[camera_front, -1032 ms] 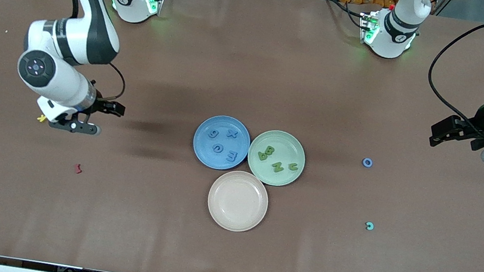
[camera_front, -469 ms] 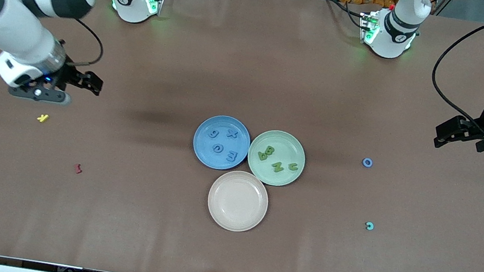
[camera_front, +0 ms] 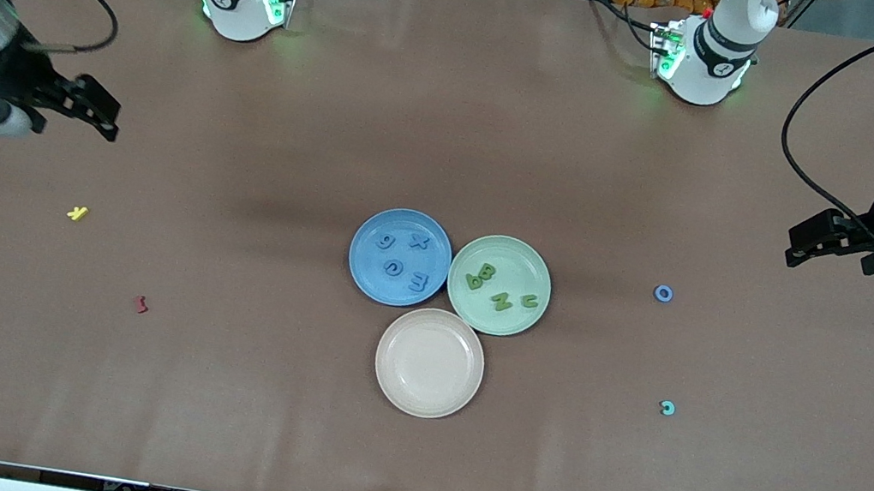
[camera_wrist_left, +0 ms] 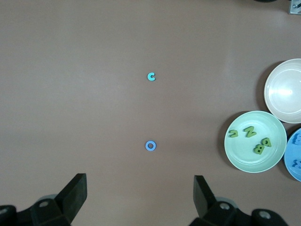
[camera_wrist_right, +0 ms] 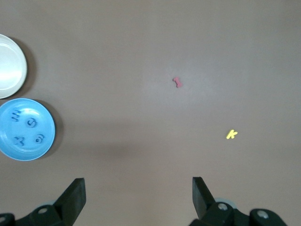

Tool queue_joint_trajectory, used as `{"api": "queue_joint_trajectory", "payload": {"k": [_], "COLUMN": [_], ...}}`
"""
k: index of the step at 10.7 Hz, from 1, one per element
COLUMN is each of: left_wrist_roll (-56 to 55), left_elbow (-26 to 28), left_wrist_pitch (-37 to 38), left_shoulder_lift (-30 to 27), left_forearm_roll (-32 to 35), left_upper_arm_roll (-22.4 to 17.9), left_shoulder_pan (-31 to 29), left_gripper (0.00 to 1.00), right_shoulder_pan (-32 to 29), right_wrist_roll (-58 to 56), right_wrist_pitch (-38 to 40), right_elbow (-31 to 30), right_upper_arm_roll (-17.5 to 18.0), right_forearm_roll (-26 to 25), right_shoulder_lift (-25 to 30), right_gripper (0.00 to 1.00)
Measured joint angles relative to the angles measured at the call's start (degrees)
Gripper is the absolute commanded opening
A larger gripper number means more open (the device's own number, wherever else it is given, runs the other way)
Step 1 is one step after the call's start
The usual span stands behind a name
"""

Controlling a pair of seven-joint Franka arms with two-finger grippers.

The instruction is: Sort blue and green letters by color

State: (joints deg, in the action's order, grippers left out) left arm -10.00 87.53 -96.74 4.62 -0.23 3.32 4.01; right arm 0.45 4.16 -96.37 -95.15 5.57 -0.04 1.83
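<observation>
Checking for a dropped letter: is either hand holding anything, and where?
Nothing is held. The left hand and right hand are both open and empty above the table.

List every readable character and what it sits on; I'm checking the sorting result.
"9", "X", "e", "E": blue letters in the blue plate.
"P", "B", "N", "u": green letters in the green plate.
"K": yellow piece on the table.
"O": blue ring on the table.
"C": teal piece on the table.
Dark-red piece: unreadable.
</observation>
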Motion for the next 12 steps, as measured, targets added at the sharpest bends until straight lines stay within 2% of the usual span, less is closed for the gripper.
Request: {"api": "queue_joint_trajectory", "payload": {"k": [3, 6, 12], "left_wrist_roll": [0.00, 0.00, 0.00], "left_elbow": [-0.05, -0.06, -0.51], "left_wrist_pitch": [0.00, 0.00, 0.00], "left_shoulder_lift": [0.04, 0.04, 0.03], "left_forearm_roll": [0.03, 0.04, 0.05], "left_upper_arm_roll": [-0.02, -0.03, -0.04], "left_shoulder_pan": [-0.01, -0.03, -0.03], "left_gripper": [1.00, 1.00, 1.00], "right_shoulder_pan": [-1.05, -1.23, -0.85], "right_wrist_roll": [-4.19, -6.53, -6.69], "right_wrist_pitch": [7.38, 8.32, 8.32], "right_elbow": [7.18, 7.68, 7.68], "right_upper_arm_roll": [-0.73, -2.25, -2.19], "right_forearm_roll": [0.01, 0.01, 0.01], "right_shoulder_lift": [0.01, -0.21, -0.53], "right_gripper": [1.00, 1.00, 1.00]}}
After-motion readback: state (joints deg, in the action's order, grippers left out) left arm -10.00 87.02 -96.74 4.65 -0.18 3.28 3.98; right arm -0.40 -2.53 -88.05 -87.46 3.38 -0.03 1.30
